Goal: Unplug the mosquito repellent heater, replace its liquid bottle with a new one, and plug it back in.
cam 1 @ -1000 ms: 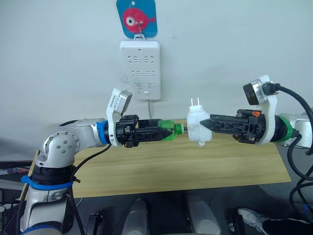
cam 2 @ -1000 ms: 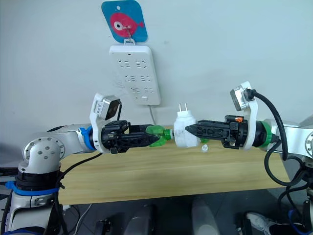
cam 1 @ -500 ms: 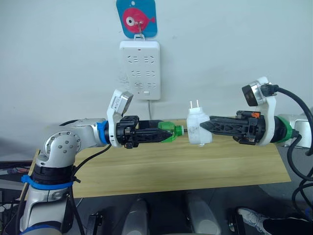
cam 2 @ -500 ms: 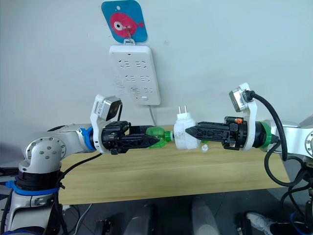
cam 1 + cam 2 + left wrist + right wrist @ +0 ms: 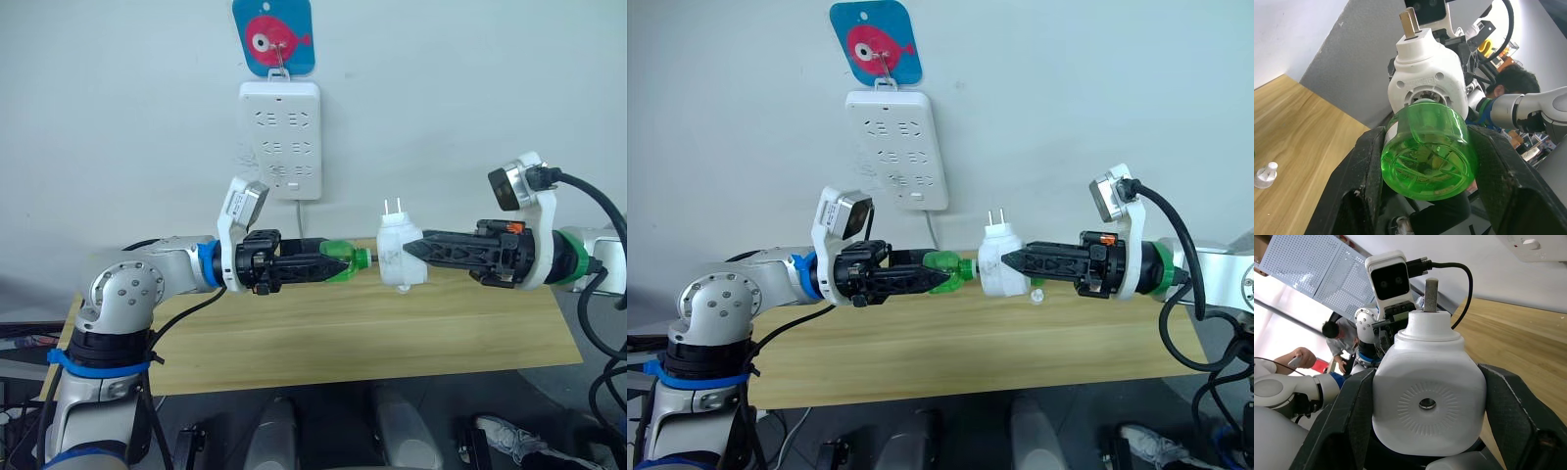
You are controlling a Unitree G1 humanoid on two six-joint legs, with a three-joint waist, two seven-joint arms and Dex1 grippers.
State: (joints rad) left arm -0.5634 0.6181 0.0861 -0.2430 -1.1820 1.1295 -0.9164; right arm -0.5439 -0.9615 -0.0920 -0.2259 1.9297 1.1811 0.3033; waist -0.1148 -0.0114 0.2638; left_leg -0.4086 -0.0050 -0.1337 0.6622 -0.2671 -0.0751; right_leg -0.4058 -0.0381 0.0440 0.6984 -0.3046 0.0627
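Left hand (image 5: pixel 333 266) pinches green bottle (image 5: pixel 345 260); level right hand (image 5: pixel 409 249) clamps heater (image 5: pixel 398 256).

heater (image 5: pixel 398 257) gripped, green bottle (image 5: pixel 338 261) not yet fully inserted

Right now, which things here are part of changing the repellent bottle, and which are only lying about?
Part of the job:
- mosquito repellent heater, held in the right claw
- green liquid bottle, held in the left claw
- white power strip on the wall

Lying about:
- small clear cap on the wooden table
- fish picture
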